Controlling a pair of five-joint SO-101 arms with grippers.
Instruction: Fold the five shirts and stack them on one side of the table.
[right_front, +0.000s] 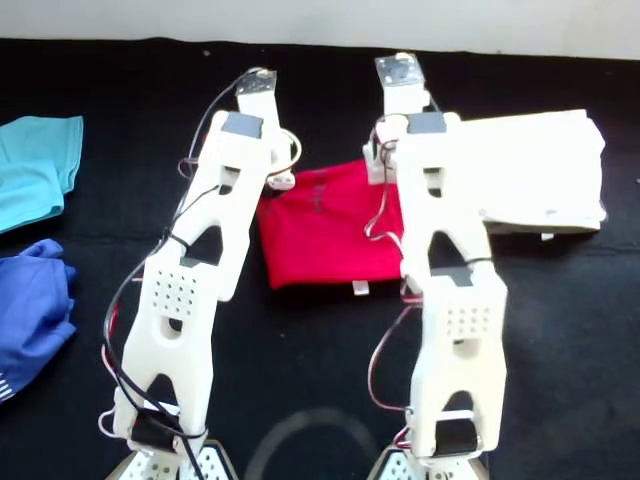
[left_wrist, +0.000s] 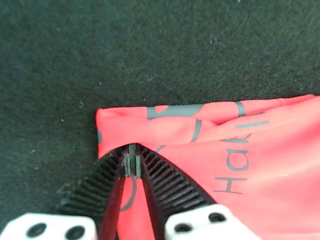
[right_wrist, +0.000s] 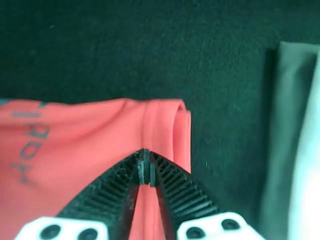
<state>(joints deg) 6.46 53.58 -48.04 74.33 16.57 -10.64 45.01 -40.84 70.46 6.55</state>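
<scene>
The high camera is looking steeply down over the black table (right_front: 560, 330) from above the arms' bases, far enough off to be taking in the whole red shirt (right_front: 320, 235). The left wrist camera is hanging close over one far corner of the red shirt, looking down along the left gripper (left_wrist: 131, 166). The right wrist camera is hanging equally close over the other far corner, looking down along the right gripper (right_wrist: 145, 169), with the white shirt (right_wrist: 307, 165) beside. All three are sharing the red shirt.

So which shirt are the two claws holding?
The red shirt, mid-table: left gripper and right gripper both pinch it. The teal shirt, blue shirt and white shirt lie aside.
</scene>
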